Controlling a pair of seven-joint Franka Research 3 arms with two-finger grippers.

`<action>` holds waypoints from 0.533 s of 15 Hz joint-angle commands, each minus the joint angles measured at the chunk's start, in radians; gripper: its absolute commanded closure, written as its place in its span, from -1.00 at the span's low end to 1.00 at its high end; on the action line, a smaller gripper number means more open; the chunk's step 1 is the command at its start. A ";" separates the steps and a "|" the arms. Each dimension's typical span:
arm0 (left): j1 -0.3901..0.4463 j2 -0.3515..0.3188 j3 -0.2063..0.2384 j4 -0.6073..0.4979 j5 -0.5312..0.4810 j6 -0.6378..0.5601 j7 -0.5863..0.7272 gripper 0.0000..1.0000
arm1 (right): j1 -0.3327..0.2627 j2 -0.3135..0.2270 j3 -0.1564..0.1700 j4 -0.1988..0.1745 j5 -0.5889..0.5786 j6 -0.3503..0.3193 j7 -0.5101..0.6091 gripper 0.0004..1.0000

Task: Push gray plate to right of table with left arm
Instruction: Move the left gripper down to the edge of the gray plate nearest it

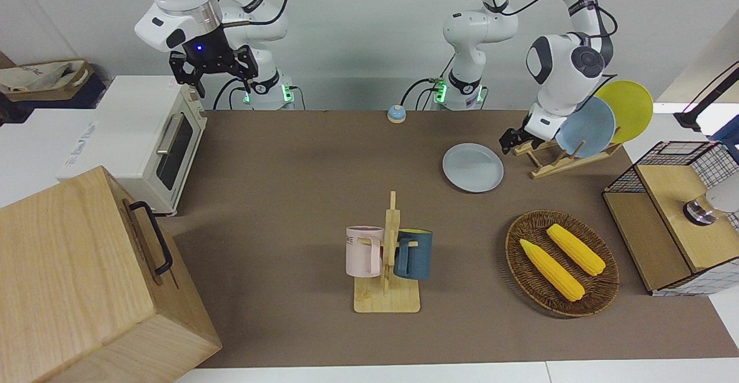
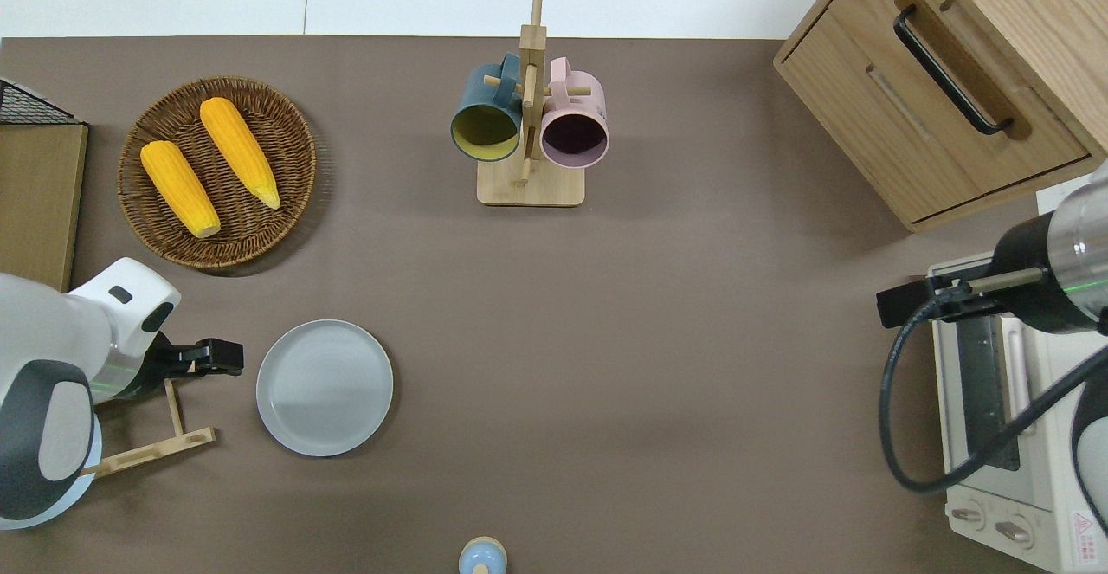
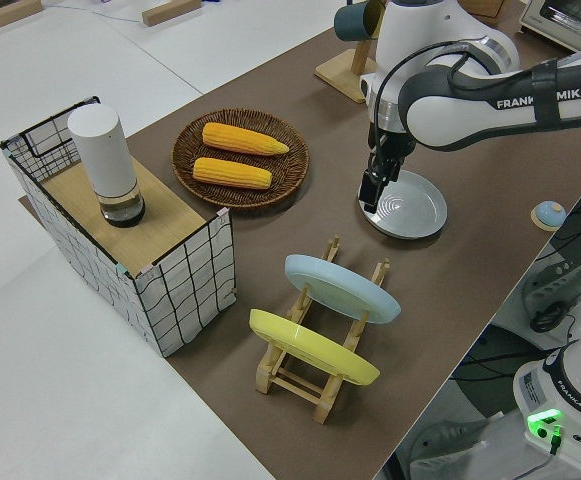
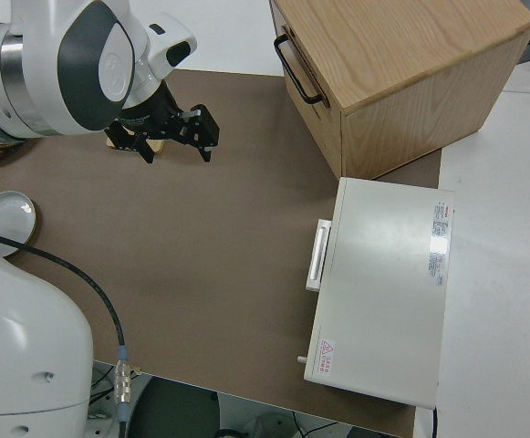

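Note:
The gray plate (image 1: 473,167) lies flat on the brown table (image 1: 288,186), beside the wooden plate rack; it also shows in the overhead view (image 2: 325,388) and the left side view (image 3: 410,205). My left gripper (image 1: 510,141) is low over the table between the rack and the plate, on the side toward the left arm's end. Its tip (image 2: 227,357) is open, points at the plate's rim and stands a small gap from it; it also shows in the left side view (image 3: 369,198). My right arm is parked, its gripper (image 1: 213,74) open and empty.
The rack (image 1: 554,160) holds a sky-blue plate (image 1: 589,126) and a yellow plate (image 1: 632,108). A wicker basket (image 2: 294,124) with two corn cobs, a mug tree (image 1: 388,299), a wire crate (image 1: 670,221), a wooden cabinet (image 1: 75,267), a toaster oven (image 1: 150,134) and a small bell (image 1: 396,114) stand around.

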 commanded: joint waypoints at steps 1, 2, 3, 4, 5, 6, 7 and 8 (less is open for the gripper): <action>-0.005 -0.039 -0.003 -0.153 -0.042 0.141 0.008 -0.98 | -0.020 -0.003 0.016 0.009 0.004 -0.016 0.013 -0.97; -0.005 -0.034 -0.003 -0.173 -0.051 0.168 0.009 -0.98 | -0.020 -0.003 0.016 0.009 0.004 -0.016 0.013 -0.97; -0.003 -0.026 -0.003 -0.189 -0.057 0.188 0.008 -0.97 | -0.020 -0.003 0.016 0.009 0.004 -0.016 0.013 -0.97; -0.003 -0.023 -0.003 -0.199 -0.060 0.204 0.009 -0.97 | -0.020 -0.003 0.017 0.009 0.006 -0.016 0.013 -0.97; -0.003 -0.014 -0.003 -0.207 -0.060 0.221 0.008 -0.97 | -0.020 -0.003 0.017 0.009 0.006 -0.016 0.013 -0.97; -0.003 -0.006 -0.003 -0.215 -0.063 0.237 0.008 -0.97 | -0.020 -0.003 0.016 0.009 0.006 -0.016 0.013 -0.97; -0.003 0.006 -0.003 -0.218 -0.062 0.249 0.009 -0.97 | -0.020 -0.003 0.017 0.009 0.006 -0.016 0.013 -0.97; -0.003 0.011 -0.003 -0.221 -0.063 0.258 0.008 -0.97 | -0.020 -0.003 0.017 0.009 0.006 -0.016 0.013 -0.97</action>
